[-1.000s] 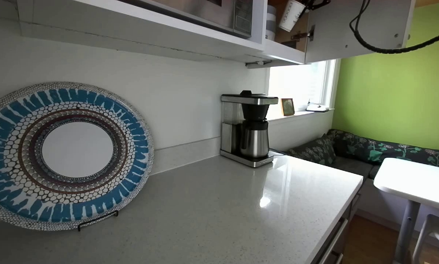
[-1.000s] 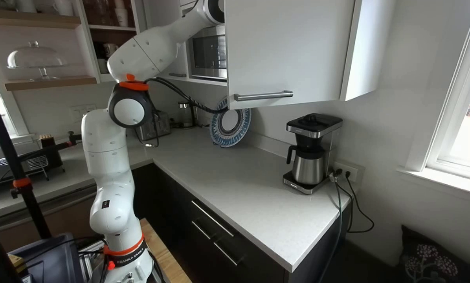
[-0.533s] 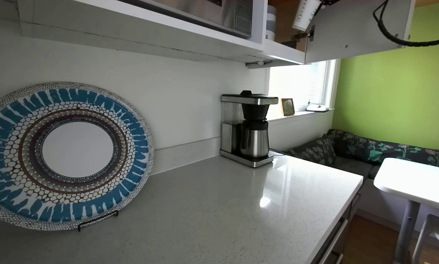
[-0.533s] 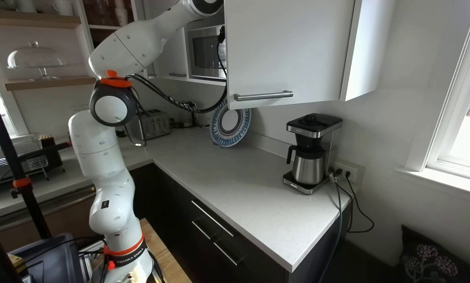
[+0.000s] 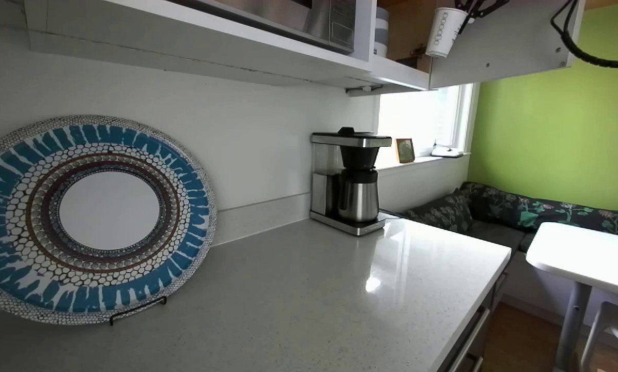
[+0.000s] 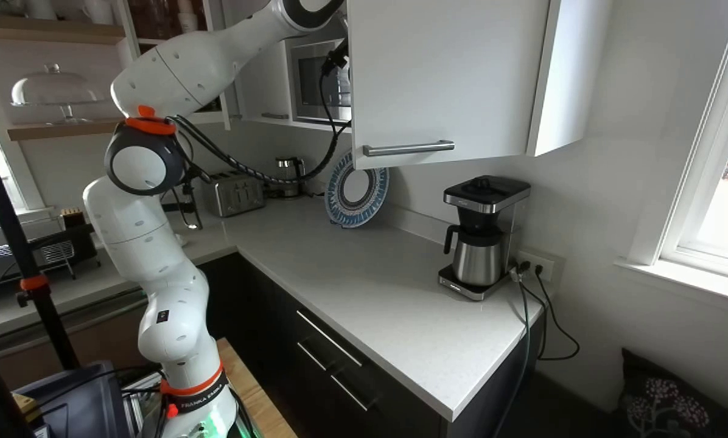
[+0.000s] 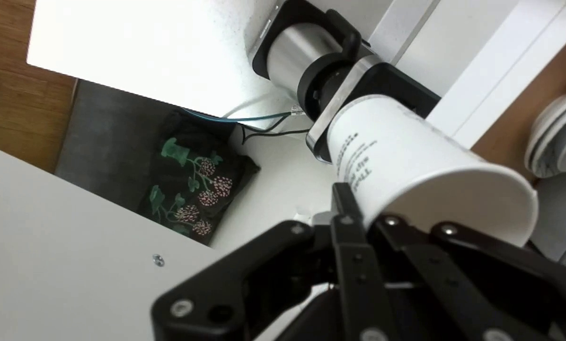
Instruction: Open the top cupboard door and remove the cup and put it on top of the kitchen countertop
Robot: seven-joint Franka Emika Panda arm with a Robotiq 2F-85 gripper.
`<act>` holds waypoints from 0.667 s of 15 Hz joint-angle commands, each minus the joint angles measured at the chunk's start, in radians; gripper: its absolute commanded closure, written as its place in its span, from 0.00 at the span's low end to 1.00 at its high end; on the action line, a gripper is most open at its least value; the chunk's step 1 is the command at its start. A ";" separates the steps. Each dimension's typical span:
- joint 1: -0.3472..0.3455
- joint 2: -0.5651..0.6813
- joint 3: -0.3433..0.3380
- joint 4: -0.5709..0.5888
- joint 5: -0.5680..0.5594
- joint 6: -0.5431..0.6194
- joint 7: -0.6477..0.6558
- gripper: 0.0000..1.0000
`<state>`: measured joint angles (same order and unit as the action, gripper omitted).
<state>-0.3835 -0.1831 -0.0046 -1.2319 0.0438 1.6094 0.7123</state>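
A white paper cup [image 5: 446, 32] with dark print hangs tilted from my gripper [image 5: 475, 11], in front of the inner face of the open cupboard door [image 5: 515, 44]. In the wrist view the gripper [image 7: 366, 219] is shut on the wall of the cup [image 7: 396, 142] near its rim, one finger outside and the other at the inside. The cup's open end faces the camera. The door [image 6: 443, 73] hides gripper and cup in an exterior view. The countertop [image 5: 288, 289] lies well below the cup; it also shows in the wrist view [image 7: 145, 52].
A coffee maker [image 5: 350, 181] stands on the counter, also in the other views [image 6: 483, 237] [image 7: 306, 57]. A patterned plate [image 5: 107, 268] leans on the wall. Stacked dishes [image 5: 381, 31] stay in the cupboard. The microwave [image 6: 321, 85] is beside the door.
My gripper has carried the cup out of the cupboard opening, to the right in an exterior view, in front of the door. The arm's elbow has swung left and back. The door has not moved.
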 commanded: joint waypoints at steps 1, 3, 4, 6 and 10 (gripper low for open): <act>0.000 -0.106 -0.007 -0.181 0.004 0.016 -0.044 0.99; 0.001 -0.140 -0.005 -0.250 0.003 0.015 -0.054 0.99; 0.003 -0.155 -0.005 -0.280 0.005 0.010 -0.062 0.99; 0.004 -0.189 -0.002 -0.346 -0.001 0.013 -0.074 0.99; 0.077 -0.240 -0.041 -0.453 -0.052 0.027 -0.041 0.99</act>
<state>-0.3484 -0.3478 -0.0264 -1.5632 0.0328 1.6101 0.6531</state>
